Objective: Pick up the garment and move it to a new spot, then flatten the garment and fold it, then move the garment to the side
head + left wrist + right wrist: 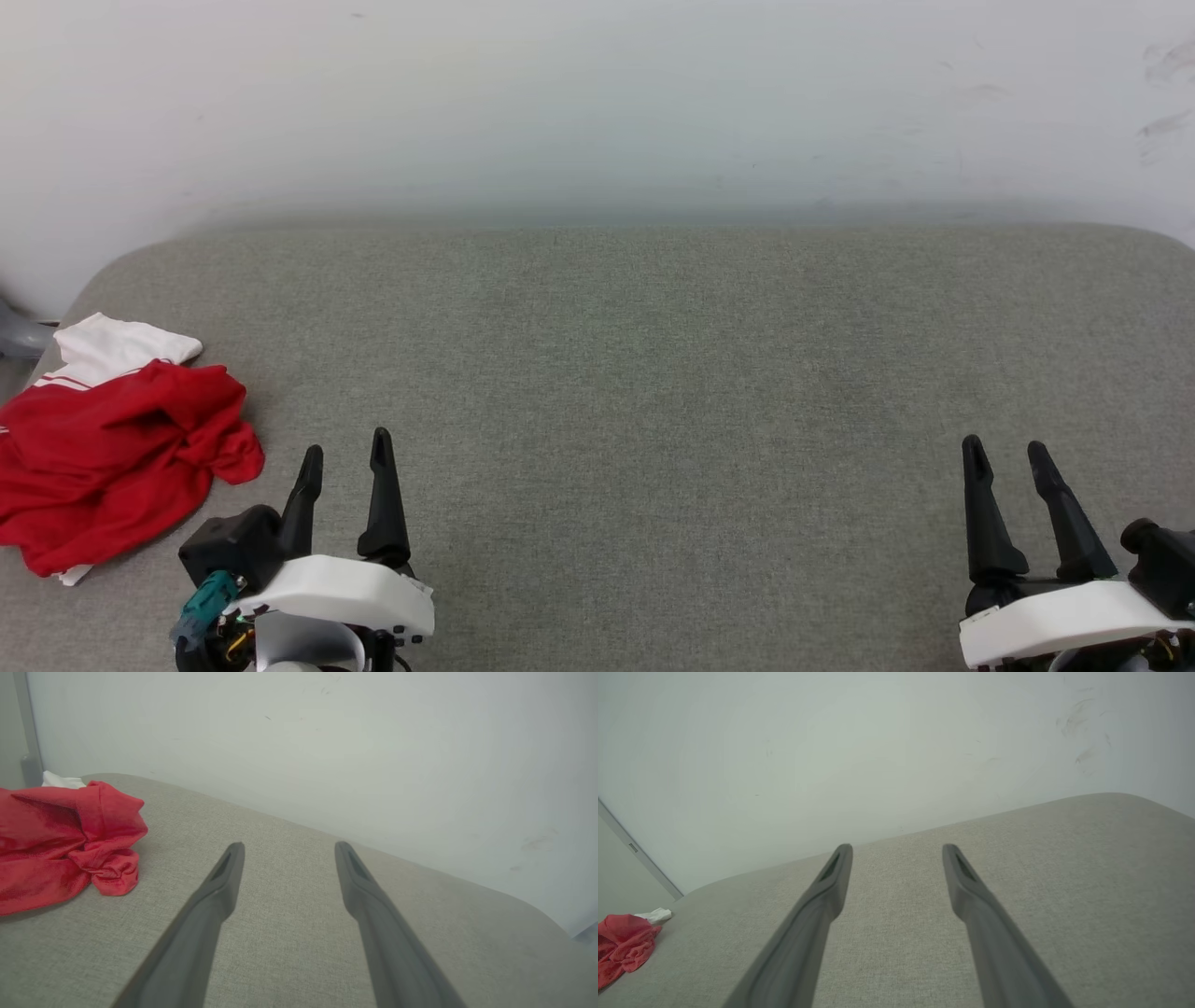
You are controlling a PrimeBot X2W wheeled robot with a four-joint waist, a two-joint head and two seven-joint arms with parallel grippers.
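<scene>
Garment [121,448] [56,844] [623,945], red and crumpled into a heap, lies at the far left end of the grey fabric-covered counter [653,373], close to its left edge. A white sleeve [117,343] with thin red stripe trim sticks out at the heap's far side. The folds hide any print, so no writing can be read. A grey object [19,336] pokes in beyond the counter's left edge, just behind the sleeve.

Just right of the heap and not touching it, the left gripper [347,444] [289,845] hovers over bare fabric with its fingers spread wide and nothing between them. The middle stretch of the counter runs back to a pale wall [597,93].

Well apart, at the lower right, the right gripper [1005,444] [897,847] is likewise spread and holds nothing. Faint scuff marks [1167,65] show on the wall at the upper right.
</scene>
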